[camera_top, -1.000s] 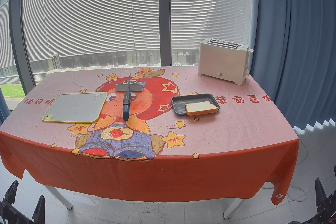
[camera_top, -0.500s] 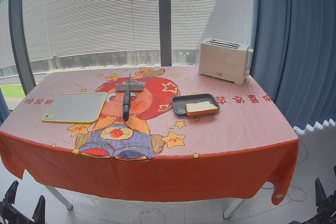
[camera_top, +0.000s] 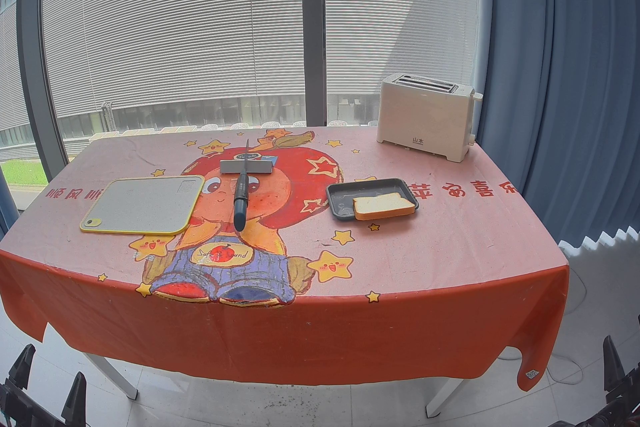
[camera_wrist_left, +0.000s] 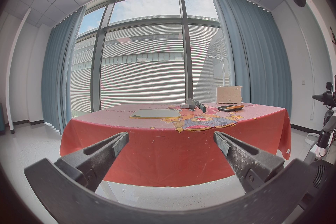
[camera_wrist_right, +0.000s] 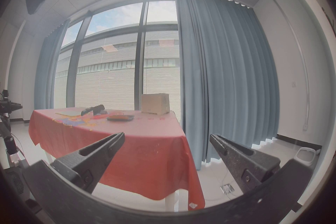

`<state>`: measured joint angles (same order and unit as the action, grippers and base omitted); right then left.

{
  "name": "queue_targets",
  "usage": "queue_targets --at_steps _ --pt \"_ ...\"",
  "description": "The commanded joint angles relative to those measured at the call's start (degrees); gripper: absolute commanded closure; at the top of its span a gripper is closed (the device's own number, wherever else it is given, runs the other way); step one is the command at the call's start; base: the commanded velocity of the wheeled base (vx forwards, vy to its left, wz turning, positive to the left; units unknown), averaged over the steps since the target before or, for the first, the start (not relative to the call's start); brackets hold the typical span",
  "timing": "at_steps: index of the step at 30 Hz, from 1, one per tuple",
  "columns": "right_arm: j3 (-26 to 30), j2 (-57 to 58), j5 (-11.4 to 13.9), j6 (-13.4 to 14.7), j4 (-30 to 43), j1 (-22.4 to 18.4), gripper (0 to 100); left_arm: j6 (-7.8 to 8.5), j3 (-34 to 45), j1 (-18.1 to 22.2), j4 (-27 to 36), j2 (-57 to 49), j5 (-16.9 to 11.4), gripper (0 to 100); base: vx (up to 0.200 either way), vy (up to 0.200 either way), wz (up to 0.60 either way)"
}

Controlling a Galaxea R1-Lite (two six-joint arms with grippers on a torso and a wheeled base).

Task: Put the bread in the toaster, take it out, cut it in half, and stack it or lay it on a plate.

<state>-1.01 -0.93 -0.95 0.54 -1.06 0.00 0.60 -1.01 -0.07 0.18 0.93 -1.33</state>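
Note:
A slice of bread [camera_top: 383, 205] lies on the near right part of a dark rectangular plate [camera_top: 347, 196] at the table's middle right. A white toaster [camera_top: 427, 115] stands at the back right, slots up. A knife [camera_top: 241, 193] with a dark handle rests across a small grey block at the centre. A grey cutting board [camera_top: 143, 204] with a yellow rim lies at the left. My left gripper [camera_wrist_left: 170, 144] hangs open just off the table's front left edge, nothing between its fingers. My right gripper [camera_wrist_right: 167, 146] hangs open off the front right corner, also empty.
The table [camera_top: 427, 261] wears a red cloth with a cartoon print that drapes over the front edge. A window and a blue curtain [camera_top: 567, 61] stand behind and to the right. A floor cable lies under the right corner.

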Motion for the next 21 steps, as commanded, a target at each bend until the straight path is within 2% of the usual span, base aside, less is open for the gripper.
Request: queue_targets --at_steps 1,4,14,21 --pt "0.9 0.8 -0.2 0.1 -5.4 0.0 0 0.02 1.0 0.0 0.0 -0.9 0.0 0 0.0 0.0 0.0" --pt "0.8 0.8 -0.2 0.1 -8.9 0.0 0 0.02 1.0 0.0 0.0 -0.9 0.0 0 0.0 0.0 0.0" --pt "0.9 0.8 -0.2 0.1 -5.8 0.0 0 0.02 0.9 0.0 0.0 -0.9 0.0 0 0.0 0.0 0.0" --pt "0.8 0.9 -0.2 -0.4 -6.4 0.0 0 0.02 1.0 0.0 0.0 -0.9 0.0 0 0.0 0.0 0.0"
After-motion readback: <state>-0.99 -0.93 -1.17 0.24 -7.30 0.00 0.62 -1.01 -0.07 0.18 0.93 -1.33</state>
